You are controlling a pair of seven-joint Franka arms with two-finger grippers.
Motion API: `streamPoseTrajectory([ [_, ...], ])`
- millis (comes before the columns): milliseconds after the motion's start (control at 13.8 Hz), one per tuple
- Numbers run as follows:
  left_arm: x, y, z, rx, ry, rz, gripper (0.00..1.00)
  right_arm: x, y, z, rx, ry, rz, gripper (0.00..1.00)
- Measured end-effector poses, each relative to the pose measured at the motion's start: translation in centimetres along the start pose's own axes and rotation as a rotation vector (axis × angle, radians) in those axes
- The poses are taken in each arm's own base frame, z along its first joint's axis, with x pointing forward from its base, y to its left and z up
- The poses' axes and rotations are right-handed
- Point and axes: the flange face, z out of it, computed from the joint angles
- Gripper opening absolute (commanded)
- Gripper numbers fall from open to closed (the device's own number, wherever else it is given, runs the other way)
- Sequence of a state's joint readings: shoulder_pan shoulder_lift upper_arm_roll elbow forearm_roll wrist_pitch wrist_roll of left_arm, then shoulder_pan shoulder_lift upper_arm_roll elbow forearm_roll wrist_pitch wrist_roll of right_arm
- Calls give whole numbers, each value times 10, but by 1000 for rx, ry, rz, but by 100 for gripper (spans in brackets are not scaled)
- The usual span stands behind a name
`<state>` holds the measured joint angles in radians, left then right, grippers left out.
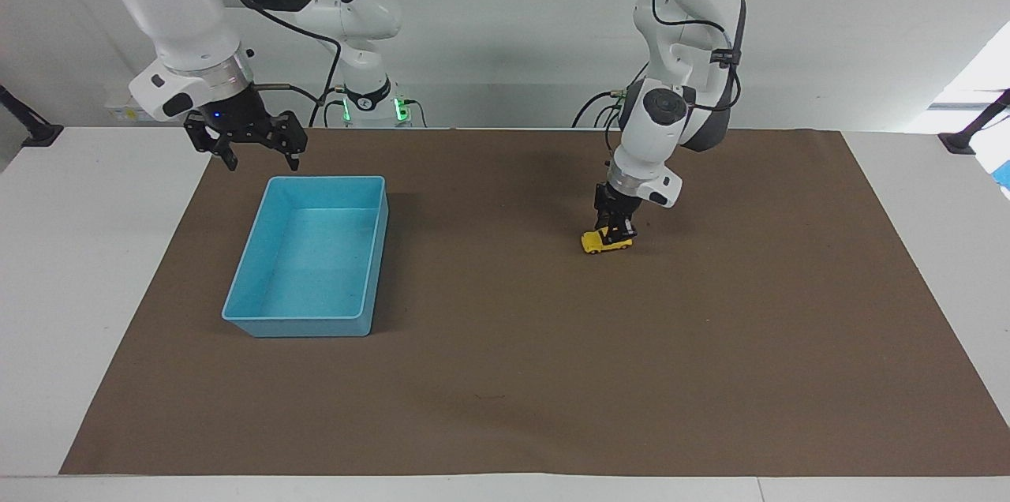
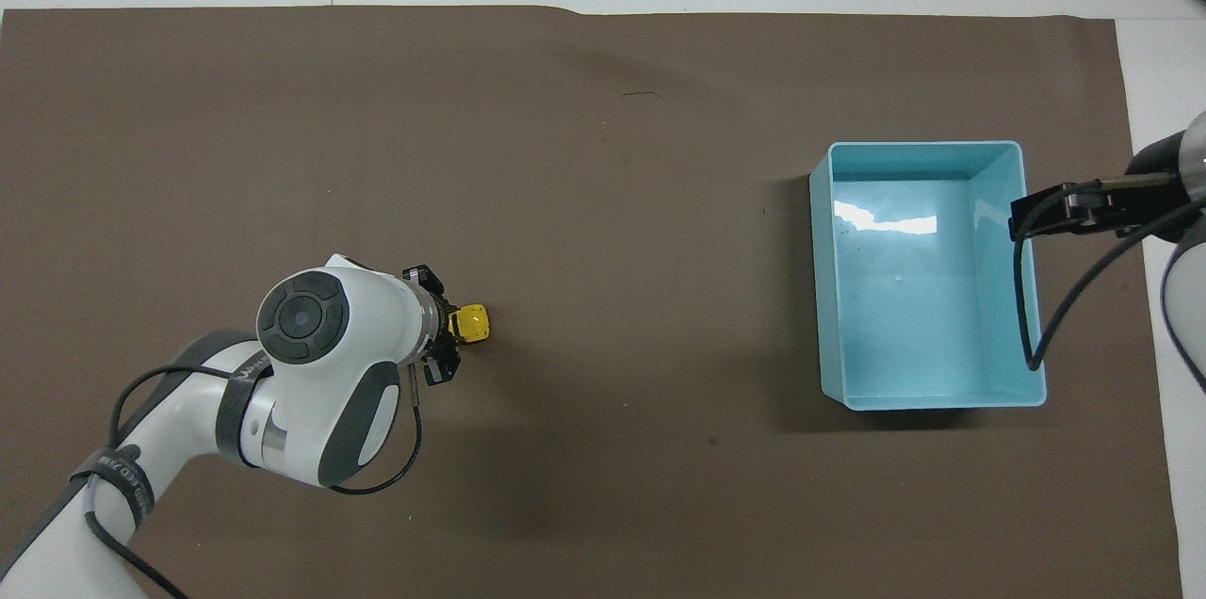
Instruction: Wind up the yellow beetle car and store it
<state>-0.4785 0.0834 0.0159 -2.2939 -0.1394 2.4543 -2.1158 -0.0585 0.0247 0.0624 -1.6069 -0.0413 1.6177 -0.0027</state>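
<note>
Car (image 1: pixel 606 241) on the brown mat (image 1: pixel 505 376), toward the left arm's end of the table, well apart from the blue bin (image 1: pixel 237 305); I see the left gripper (image 1: pixel 618 232) down on it, fingers clamped on the car's end toward that arm; the car's wheels appear to sit on the mat, though I cannot tell whether every wheel touches.

Facing view: shows me the car's side, a low rounded yellow body with a dark window band and small dark wheels, and the left arm's wrist leaning down over it; shows also the right gripper (image 1: pixel 260 159) hanging in the air above the mat, just off the bin's corner nearest the robots, its two fingers spread wide apart and holding nothing; that arm waits.

Overhead view: the left arm's white wrist hides most of the left gripper (image 2: pixel 450 335); only the car's free end (image 2: pixel 471 323) shows, a small bright yellow patch just beside the black fingers; the side profile and wheels are not visible here; of the right arm I see only a black bracket and cable over the bin's rim (image 2: pixel 1032 298), toward the right arm's end; the bin's pale glossy floor shows in full here and holds nothing that I can see.
</note>
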Motion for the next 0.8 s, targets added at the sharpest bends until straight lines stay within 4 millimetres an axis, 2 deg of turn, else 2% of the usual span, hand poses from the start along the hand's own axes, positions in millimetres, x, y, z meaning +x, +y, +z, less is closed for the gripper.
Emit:
streamPoseTrajectory([
  [508,47,13,-5,42,26,23,0,0,0,0,0,0,0,100],
  [798,60,17,-7,53,31,16,0,0,0,0,0,0,0,100],
])
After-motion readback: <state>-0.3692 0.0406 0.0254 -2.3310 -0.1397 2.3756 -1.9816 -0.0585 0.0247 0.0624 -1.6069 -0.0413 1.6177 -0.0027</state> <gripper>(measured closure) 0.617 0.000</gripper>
